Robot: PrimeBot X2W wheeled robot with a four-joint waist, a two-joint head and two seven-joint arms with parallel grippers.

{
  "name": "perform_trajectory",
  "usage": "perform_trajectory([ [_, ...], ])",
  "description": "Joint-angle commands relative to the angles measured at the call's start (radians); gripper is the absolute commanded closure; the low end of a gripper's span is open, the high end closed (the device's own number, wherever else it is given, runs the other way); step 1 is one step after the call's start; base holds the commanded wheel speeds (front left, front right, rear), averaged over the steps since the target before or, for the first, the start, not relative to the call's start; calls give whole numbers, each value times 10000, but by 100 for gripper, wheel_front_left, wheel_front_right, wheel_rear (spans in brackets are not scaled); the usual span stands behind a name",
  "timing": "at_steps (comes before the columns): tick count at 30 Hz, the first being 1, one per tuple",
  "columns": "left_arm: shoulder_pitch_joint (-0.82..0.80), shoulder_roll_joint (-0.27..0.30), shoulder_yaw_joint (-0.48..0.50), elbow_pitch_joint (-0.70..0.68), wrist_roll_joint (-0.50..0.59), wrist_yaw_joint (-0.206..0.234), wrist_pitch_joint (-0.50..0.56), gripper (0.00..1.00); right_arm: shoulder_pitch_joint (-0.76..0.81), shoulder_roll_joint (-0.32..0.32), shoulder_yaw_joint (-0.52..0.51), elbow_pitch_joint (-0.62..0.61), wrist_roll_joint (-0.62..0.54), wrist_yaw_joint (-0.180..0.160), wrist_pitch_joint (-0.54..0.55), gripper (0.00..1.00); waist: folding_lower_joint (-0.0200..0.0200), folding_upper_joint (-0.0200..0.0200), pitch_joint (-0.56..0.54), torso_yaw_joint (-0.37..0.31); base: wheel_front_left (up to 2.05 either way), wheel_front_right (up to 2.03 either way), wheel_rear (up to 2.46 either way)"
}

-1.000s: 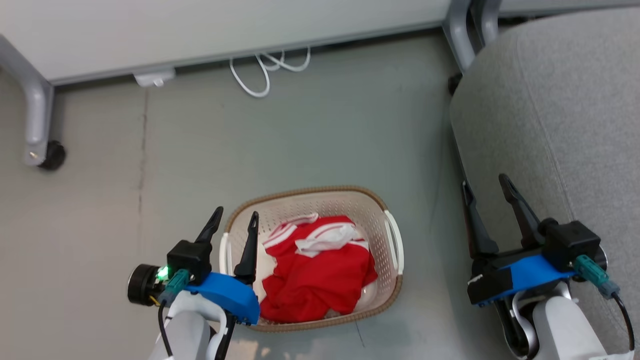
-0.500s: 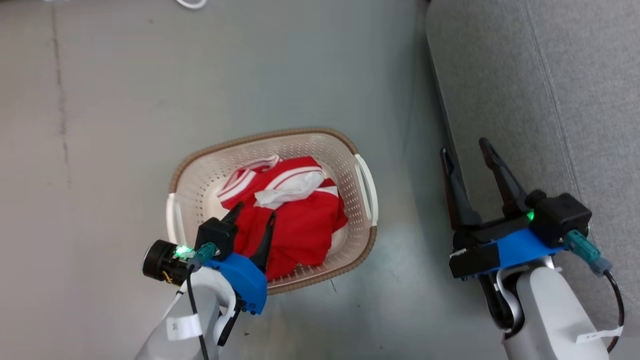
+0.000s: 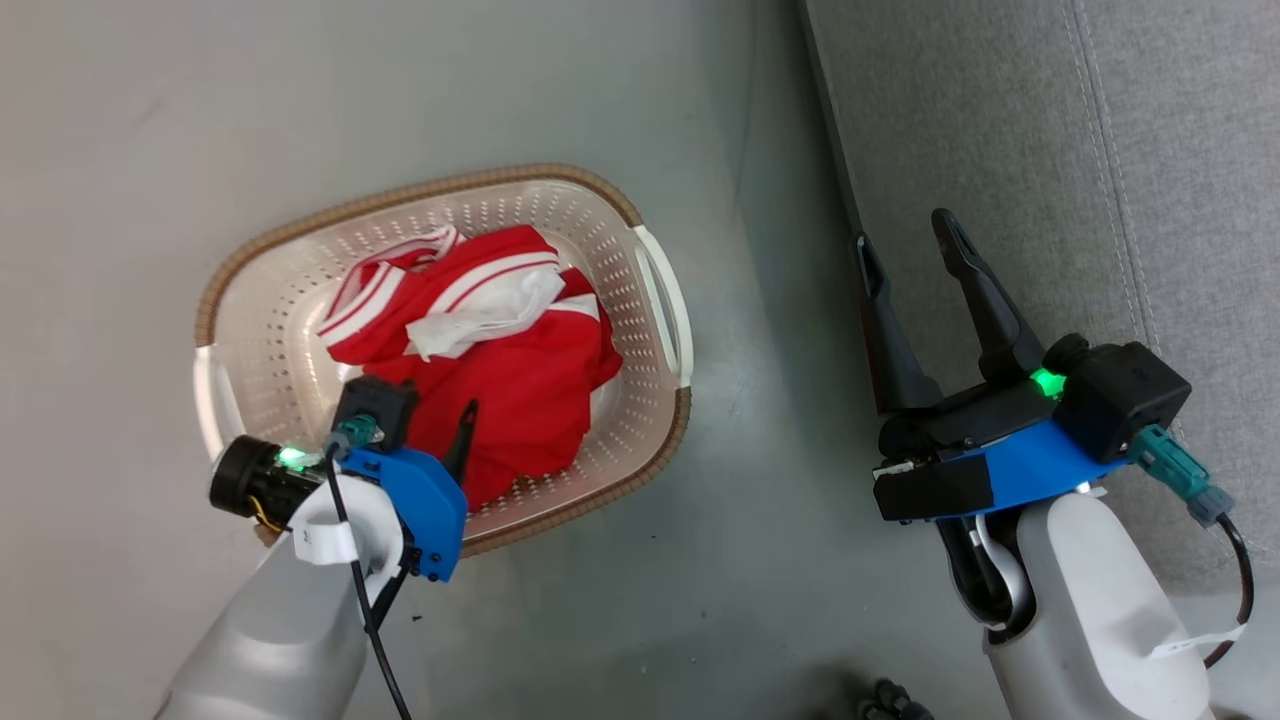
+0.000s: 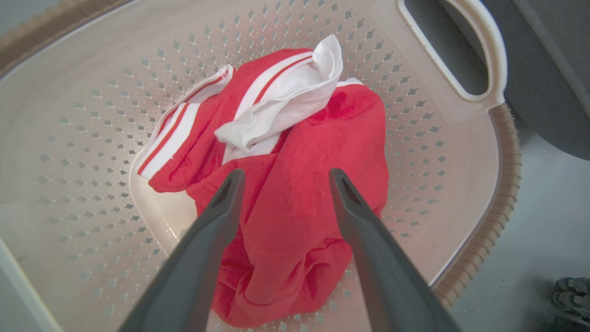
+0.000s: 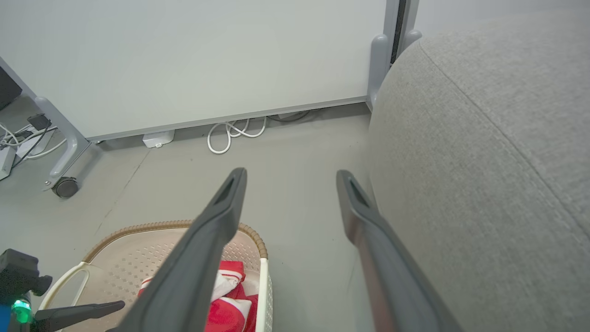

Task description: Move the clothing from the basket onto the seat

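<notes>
Clothing (image 3: 500, 370) lies bunched inside the basket (image 3: 640, 210), just beyond our left gripper (image 4: 286, 174), which is spread wide and empty over it. Our right gripper (image 3: 902, 228), likewise wide and empty, hangs outside the basket, toward the seat (image 3: 1000, 120), so left is nearer

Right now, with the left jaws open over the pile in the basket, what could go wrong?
1. The clothing is two bunched garments; closing on the plain red fold may lift only one, or drag the striped garment half out onto the floor.
2. Pushed too deep, the left jaws could catch the perforated wall of the basket and tug it.
</notes>
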Motion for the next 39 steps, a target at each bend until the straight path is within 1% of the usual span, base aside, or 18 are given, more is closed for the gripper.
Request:
perform_trajectory([
  [1, -330, 122, -108, 169, -165, -7, 126, 0, -211, -29, 76, -117, 109, 5, -43, 0, -2, 0, 426, -292, 0, 0, 0],
  [7, -729, 373, -476, 596, -620, -8, 415, 0, -271, -29, 335, -320, 292, 5, -40, 0, -2, 0, 861, -525, 0, 0, 0],
  [12, -971, 461, -730, 928, -1051, -8, 816, 0, -321, -29, 520, -475, 425, 5, -40, 0, -2, 0, 1169, -675, 0, 0, 0],
  [19, -1043, 366, -951, 1321, -1555, -9, 1497, 0, -353, -29, 576, -487, 512, 5, -41, 0, -2, 0, 1296, -735, 0, 0, 0],
  [20, -1077, 368, -957, 1390, -1621, -9, 1572, 3, -358, -29, 572, -484, 505, 5, -41, 0, -2, 0, 1298, -733, 0, 0, 0],
  [21, -1090, 355, -984, 1425, -1652, -9, 1612, 56, -362, -29, 566, -481, 502, 5, -41, 0, -2, 0, 1295, -731, 0, 0, 0],
  [22, -1108, 353, -1016, 1441, -1681, -9, 1634, 96, -365, -29, 560, -477, 501, 5, -41, 0, -2, 0, 1289, -727, 0, 0, 0],
  [23, -1126, 347, -1047, 1451, -1692, -9, 1619, 100, -373, -29, 554, -477, 498, 5, -41, 0, -2, 0, 1281, -722, 0, 0, 0],
  [26, -1131, 323, -1296, 1433, -1718, -9, 1733, 100, -393, -29, 549, -484, 488, 5, -41, 0, -2, 0, 1244, -711, 0, 0, 0],
  [39, -1167, 361, -1852, 1285, -2179, -9, 1817, 100, -411, -29, 482, -402, 380, 5, -41, 0, -2, 0, 1146, -614, 0, 0, 0],
])
